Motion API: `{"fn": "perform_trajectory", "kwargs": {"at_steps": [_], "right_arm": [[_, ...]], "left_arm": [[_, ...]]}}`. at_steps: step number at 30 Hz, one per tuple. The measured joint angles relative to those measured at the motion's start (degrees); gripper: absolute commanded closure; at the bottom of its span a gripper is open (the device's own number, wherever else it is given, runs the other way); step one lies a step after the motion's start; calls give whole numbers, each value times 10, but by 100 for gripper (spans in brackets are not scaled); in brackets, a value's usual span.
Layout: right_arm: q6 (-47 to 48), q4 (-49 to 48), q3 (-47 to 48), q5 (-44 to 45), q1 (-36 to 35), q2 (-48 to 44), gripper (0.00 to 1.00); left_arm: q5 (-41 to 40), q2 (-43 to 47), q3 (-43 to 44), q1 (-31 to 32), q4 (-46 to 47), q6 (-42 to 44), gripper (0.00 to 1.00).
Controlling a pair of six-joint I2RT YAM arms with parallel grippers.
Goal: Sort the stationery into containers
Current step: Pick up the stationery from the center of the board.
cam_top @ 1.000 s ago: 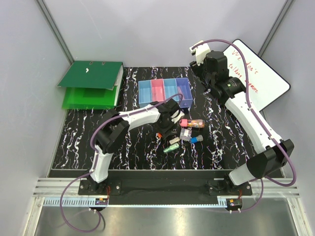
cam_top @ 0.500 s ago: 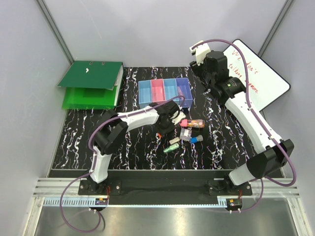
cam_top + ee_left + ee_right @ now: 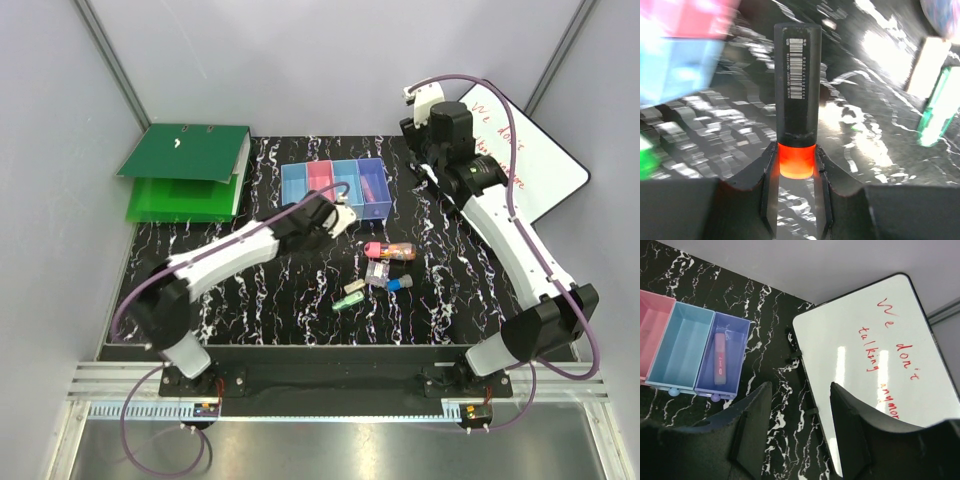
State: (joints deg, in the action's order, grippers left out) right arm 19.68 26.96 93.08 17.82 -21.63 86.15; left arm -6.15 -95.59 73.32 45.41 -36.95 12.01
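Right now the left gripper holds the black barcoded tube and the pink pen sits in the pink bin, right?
Not quite. The left gripper does hold the black barcoded tube, but the pink pen lies in the purple bin, not the pink one. The right wrist view shows it.

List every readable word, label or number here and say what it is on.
"We don' talking anymo": red handwriting on the whiteboard, last word cut off.
Barcode label with fine print on the black marker in the left gripper: too blurred to read.
Dark print on the pink pen in the purple bin: too small to read.
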Motion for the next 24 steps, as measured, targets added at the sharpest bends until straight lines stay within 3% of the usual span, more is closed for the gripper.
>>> {"fn": "perform_trajectory", "kwargs": {"at_steps": [5,12,17,24], "right_arm": [[-53,34,1,-83,31,0,36],[-99,156,42,-387,44,9,32],[-104,203,64,-524,43,20,31],[-103,241,88,-591,43,44,31]], "left_arm": [[-60,104,-19,-2,39,29,100],[-129,150,-27,-2,104,93,100],[-141,154,-27,4,144,142,100],[-106,168,-32,53,226,233,100]]}}
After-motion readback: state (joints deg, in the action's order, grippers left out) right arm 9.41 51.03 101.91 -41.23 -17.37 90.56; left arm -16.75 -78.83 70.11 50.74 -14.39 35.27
